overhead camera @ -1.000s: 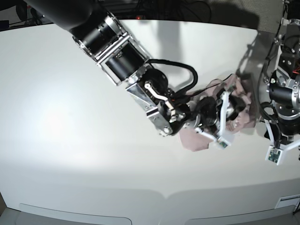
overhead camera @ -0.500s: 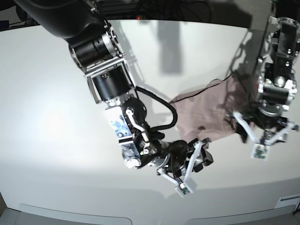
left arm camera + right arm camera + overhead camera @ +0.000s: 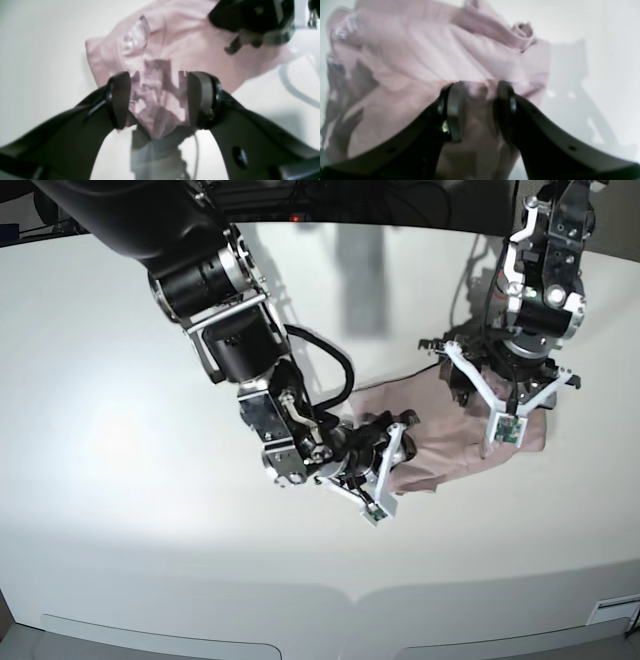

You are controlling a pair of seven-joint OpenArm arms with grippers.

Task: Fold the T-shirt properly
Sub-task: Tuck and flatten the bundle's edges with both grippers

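Observation:
The pink-mauve T-shirt point(image 3: 445, 430) lies wrinkled on the white table point(image 3: 120, 430), right of centre. My right gripper point(image 3: 395, 435) is at its left edge and is part open over a fold of the T-shirt point(image 3: 420, 50), with cloth seen between its dark pads point(image 3: 455, 110). My left gripper point(image 3: 497, 395) stands over the shirt's right part. Its jaws are about half open, and a bunched ridge of the T-shirt point(image 3: 180, 37) lies between the fingers point(image 3: 120, 100). In the left wrist view the left gripper point(image 3: 158, 100) faces the right arm's black hand point(image 3: 250, 20) across the cloth.
The right arm's thick black links point(image 3: 215, 290) reach diagonally across the table's middle. A black cable point(image 3: 335, 375) loops beside its wrist. The table's front edge point(image 3: 350, 595) runs below both grippers.
The right gripper moved out toward the front, then back to the shirt's left edge. The left gripper moved from the front right of the table onto the shirt's right part.

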